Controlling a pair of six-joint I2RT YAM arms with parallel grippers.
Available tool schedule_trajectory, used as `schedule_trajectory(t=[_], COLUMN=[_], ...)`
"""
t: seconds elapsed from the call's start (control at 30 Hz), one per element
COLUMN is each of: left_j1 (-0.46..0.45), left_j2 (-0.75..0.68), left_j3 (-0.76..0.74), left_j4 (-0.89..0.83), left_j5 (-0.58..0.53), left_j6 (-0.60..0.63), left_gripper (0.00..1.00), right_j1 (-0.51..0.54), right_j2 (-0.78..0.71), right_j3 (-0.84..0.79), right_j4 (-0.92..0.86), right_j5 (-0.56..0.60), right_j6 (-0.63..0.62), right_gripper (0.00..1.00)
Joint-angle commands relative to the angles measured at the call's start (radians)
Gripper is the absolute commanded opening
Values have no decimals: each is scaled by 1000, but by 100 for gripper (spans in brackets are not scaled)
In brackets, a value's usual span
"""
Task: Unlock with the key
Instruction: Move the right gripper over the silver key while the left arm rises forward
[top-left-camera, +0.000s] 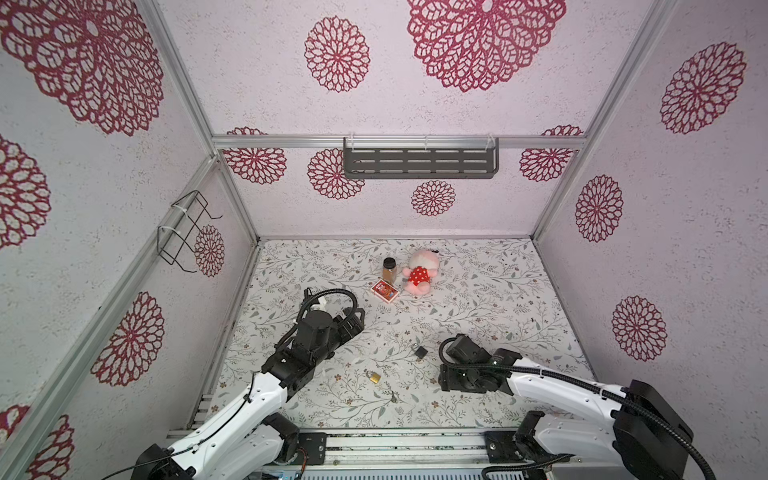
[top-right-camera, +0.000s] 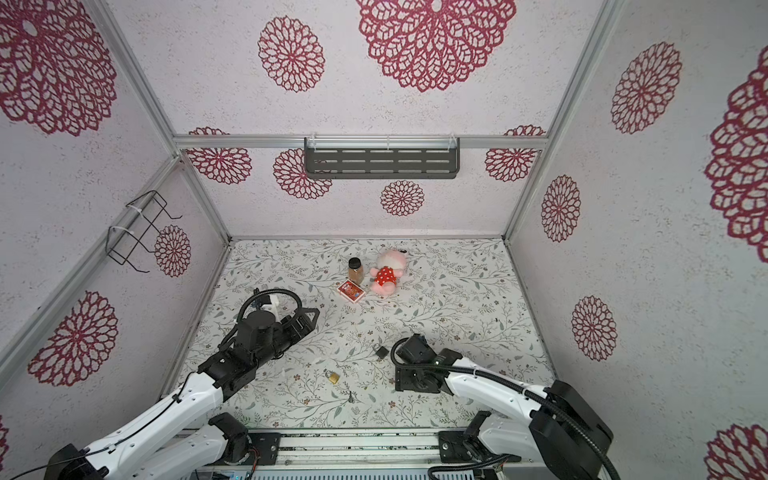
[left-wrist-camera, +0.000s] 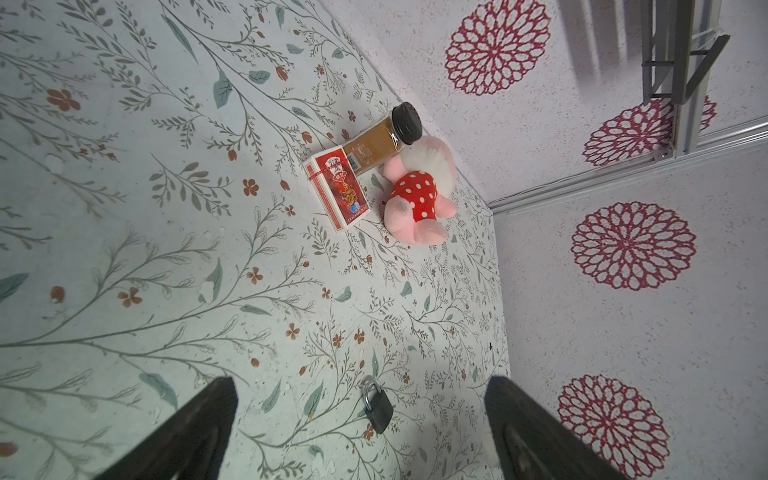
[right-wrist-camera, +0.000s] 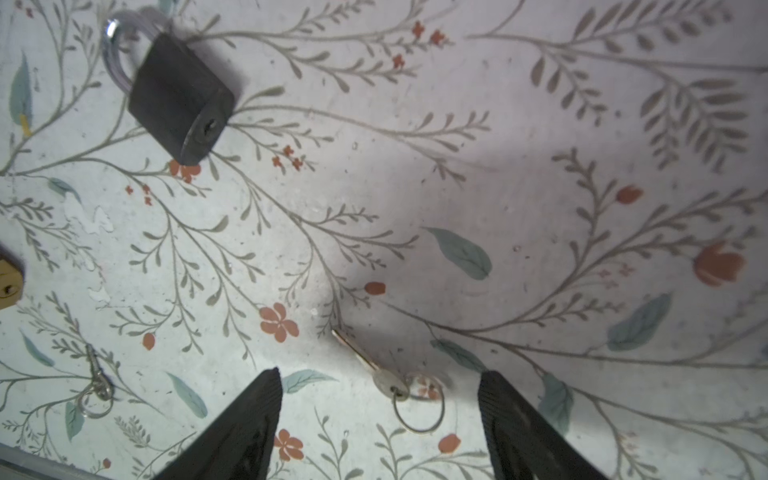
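Small silver key on a thin wire ring (right-wrist-camera: 387, 385) — it lies flat on the surface, directly between the fingers of the right tool, and picking it up looks like the step in hand.

The floral-printed surface (top-left-camera: 498, 291) carries everything. The left tool (left-wrist-camera: 362, 384) hangs above it, jaws spread wide and empty. The right tool (right-wrist-camera: 380, 376) sits low over the surface, jaws well apart and touching nothing, one finger on each side of the key. At the far side, well clear, are a pink plush toy in a red spotted dress (top-left-camera: 419, 276), a red card box (top-left-camera: 385, 290) and a brown spice jar with a black lid (top-left-camera: 389, 269). Between the arms lie a dark grey padlock with a steel shackle (right-wrist-camera: 178, 99), its keyhole turned toward the right wrist camera, and a brass padlock (top-left-camera: 374, 376). A second key on its own ring (right-wrist-camera: 97, 376) lies near the brass one. Which key fits which lock cannot be told.

To lift the key cleanly, I would bring the fingertips right down to the surface and pinch the head, not the blade — the blade must stick out free for the keyhole. Keep the wire ring out of the pinch, since it could tilt the key, and close gently, as so thin a piece may skid or flip.
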Motion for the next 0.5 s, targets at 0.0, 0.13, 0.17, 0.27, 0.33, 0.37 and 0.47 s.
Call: schedule_trajectory(t=[0.0,0.13,0.17,0.27,0.33,0.37,0.47], left_j1=[-9,-9,-10,-10,-9,-9,-9], left_j2=[-21,-29,-30,-32,-34,-37,-47], left_j3=[-7,-10,-12,-12,-11,-10,-6], left_j4=[-25,-33,-35,-43,-49,-50,-68], left_j5=[-16,-14,-16,-18,-20,-19,-19], left_j6=[-13,-16,-14,-14,-16,-16,-13], left_gripper=[97,97,97,97,97,98,97], right_j1=[21,55,62,87,108,118,164], right_j2=[2,10,13,42,70,82,126], right_j3=[-9,-3,2,6,15,21,68], right_j4=[-3,16,20,48,75,85,110], right_j5=[5,0,0,-5,-10,-12,2], right_j6=[57,80,87,108,123,129,151], right_gripper=[78,77,77,77,76,77,77])
